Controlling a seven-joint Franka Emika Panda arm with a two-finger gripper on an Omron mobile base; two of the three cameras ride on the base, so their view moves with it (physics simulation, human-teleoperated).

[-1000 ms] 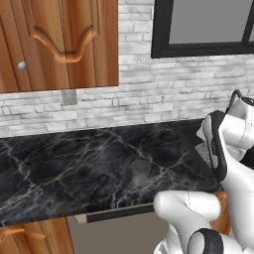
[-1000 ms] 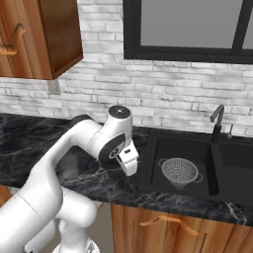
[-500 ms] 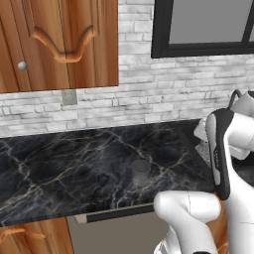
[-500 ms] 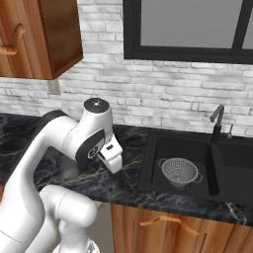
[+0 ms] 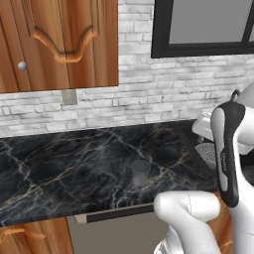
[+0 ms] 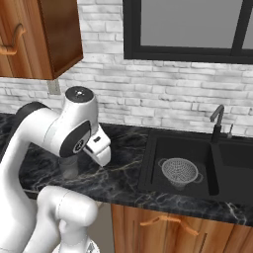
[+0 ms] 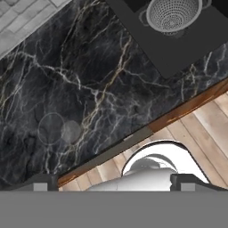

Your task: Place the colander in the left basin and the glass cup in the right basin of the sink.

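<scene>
Hovering: the pincer [image 7: 111, 180] hangs above the front edge of the dark marble counter [image 5: 74, 158], looking almost straight down at stone and floor.
Pincer state: released, the two dark tips standing at their widest with nothing between them.
Colander: it sits upright in the left basin [image 6: 163, 150], mesh bowl up; seen from the hand, the colander [image 7: 173, 13] lies far ahead and to the right of the pincer, well apart from it. That half of the task looks done.
Glass cup: the glass cup [image 7: 55, 128] stands upright on the counter, near its front edge, ahead of the pincer and off to its left in the hand view. In the left base view the same cup [image 5: 141, 172] stands alone on the marble, touching nothing.
Cup axis: vertical, rim open upward, so it seems best taken from above or from the side, with the tips straddling its round wall.
Key relation: cup and colander lie on opposite sides of the pincer, and the cup is much the nearer.
Coming move: as I judge it, shift toward the cup and descend over it.
Right basin: beyond the divider and the faucet [image 6: 216, 123], the right basin [image 6: 237, 155] lies farther from the pincer than the colander does.
Risk: the translucent wall is faint against the stone, so centring may be hard.
</scene>
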